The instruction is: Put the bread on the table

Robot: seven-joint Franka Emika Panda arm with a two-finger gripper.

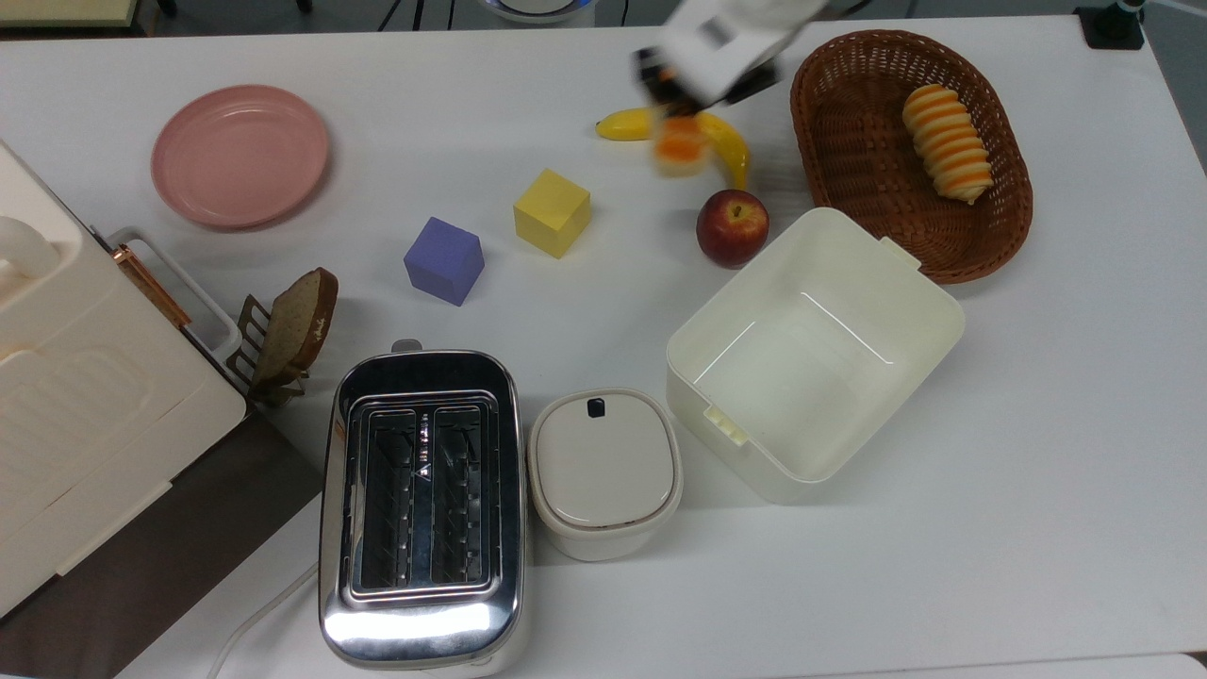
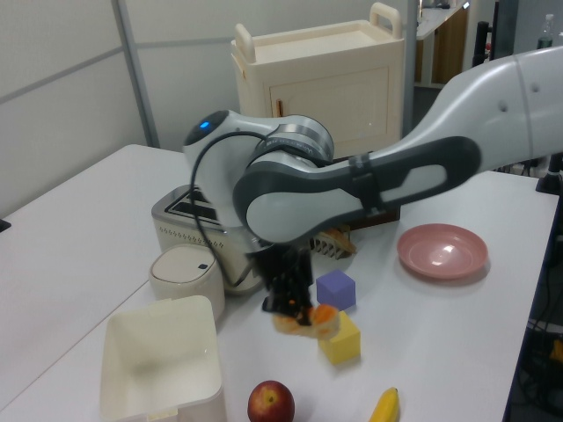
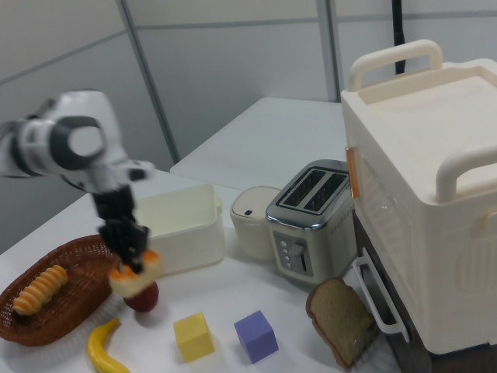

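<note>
The white tabletop point(image 1: 1037, 471) carries a pink plate point(image 1: 240, 156), a banana point(image 1: 731, 151), a red apple point(image 1: 733, 227), a yellow cube point(image 1: 553, 212) and a purple cube point(image 1: 444, 260). A wicker basket point(image 1: 952, 250) sits at the top view's upper right, just beside an open cream box point(image 1: 816, 354). Nearer the lower edge stand a chrome toaster point(image 1: 421, 509) and a lidded cream container point(image 1: 604, 471), close together. A cream cabinet point(image 1: 85, 415) occupies the top view's left, with a toast rack point(image 1: 253, 344) next to it.

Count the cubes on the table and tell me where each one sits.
2. The yellow cube sits near the table's middle, at the top view's left of the apple. The purple cube sits beside it, further toward the top view's left and nearer the toaster. None looks hidden.
</note>
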